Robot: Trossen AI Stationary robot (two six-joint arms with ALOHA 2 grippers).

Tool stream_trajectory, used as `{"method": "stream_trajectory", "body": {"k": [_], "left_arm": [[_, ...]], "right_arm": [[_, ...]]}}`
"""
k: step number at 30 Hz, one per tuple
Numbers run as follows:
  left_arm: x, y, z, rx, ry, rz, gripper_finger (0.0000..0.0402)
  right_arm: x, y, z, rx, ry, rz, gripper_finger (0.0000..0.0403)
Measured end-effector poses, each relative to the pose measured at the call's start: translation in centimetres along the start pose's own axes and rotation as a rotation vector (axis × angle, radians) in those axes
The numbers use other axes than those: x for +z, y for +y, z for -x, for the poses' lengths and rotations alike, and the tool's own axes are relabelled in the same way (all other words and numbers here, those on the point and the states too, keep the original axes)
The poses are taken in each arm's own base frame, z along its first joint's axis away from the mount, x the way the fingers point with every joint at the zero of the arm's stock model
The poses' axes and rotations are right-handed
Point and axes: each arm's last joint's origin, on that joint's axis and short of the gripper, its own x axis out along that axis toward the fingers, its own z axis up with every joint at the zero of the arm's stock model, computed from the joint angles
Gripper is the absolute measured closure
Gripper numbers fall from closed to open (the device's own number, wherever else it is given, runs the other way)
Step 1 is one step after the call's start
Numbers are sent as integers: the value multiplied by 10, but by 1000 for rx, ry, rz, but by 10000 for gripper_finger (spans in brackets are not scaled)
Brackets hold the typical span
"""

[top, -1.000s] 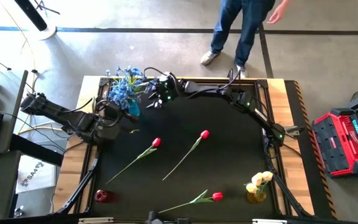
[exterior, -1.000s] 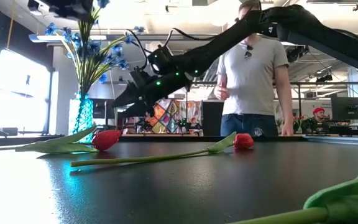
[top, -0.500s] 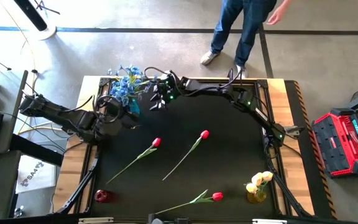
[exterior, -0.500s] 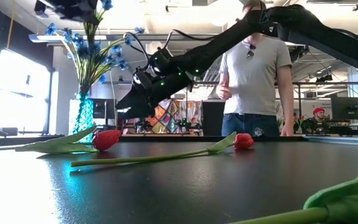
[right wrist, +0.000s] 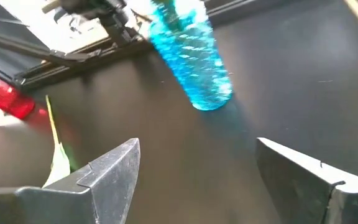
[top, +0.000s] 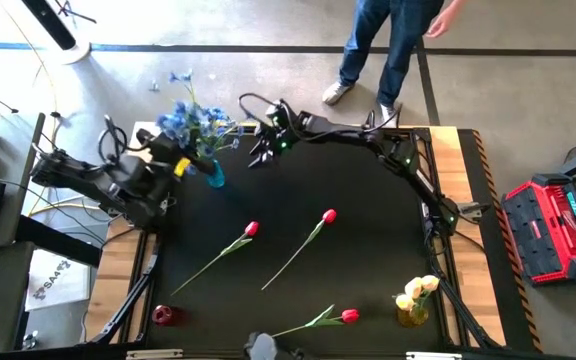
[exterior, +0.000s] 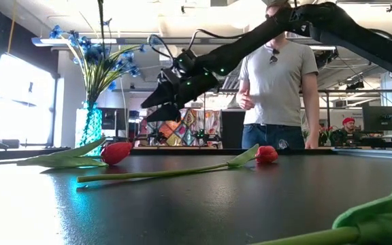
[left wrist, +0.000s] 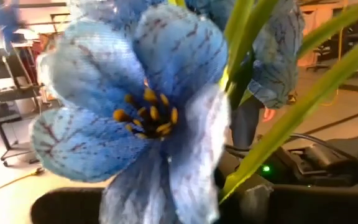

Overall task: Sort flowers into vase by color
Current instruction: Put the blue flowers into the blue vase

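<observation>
A blue vase [top: 213, 177] stands at the table's far left with a bunch of blue flowers [exterior: 104, 58] in it. My left gripper [top: 176, 160] hovers just left of the vase, shut, among blue blossoms [left wrist: 135, 106] that fill its wrist view. A thin stem [exterior: 101, 20] runs up out of the low view above the bunch. My right gripper [top: 259, 153] hangs open above the table, right of the vase [right wrist: 194, 62], touching nothing. Three red tulips [top: 251, 230] [top: 329, 215] [top: 349, 316] lie flat on the black top. My left gripper is shut on a blue flower spray, but the blossoms [top: 183, 120] hide the fingers, so which part of the stem it holds cannot be told. The spray is raised, with its stem [exterior: 101, 30] hanging down toward the bunch in the vase.
A small red vase [top: 165, 315] stands at the near left. A yellow vase with pale yellow tulips [top: 415, 298] stands at the near right. A person [exterior: 278, 75] stands just beyond the far edge. A green leaf [exterior: 380, 211] lies close to the low camera.
My left gripper has risen, staying shut, and has gone out of the top of the low view; its blue spray has come up with it and now spreads higher over the vase. My right gripper, still open, has drawn back from the vase toward the far right, rising a little.
</observation>
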Motion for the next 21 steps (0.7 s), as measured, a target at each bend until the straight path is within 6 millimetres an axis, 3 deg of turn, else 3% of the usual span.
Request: {"method": "stream_trajectory", "body": {"k": [4, 8, 13, 17, 21], "left_arm": [[9, 5, 0, 10, 1, 19, 401], [8, 1, 0, -8, -5, 86, 401], [5, -8, 5, -124, -28, 66, 401], [-3, -13, 11, -174, -16, 37, 401], [-24, -17, 15, -192, 29, -19, 401]], "right_arm": [[3, -5, 12, 6, -4, -20, 99], [0, -1, 11, 76, 26, -34, 99], [-11, 18, -14, 135, 4, 86, 99], [-14, 30, -37, 45, -148, 136, 99], [-11, 30, -38, -4, -246, 72, 99]]}}
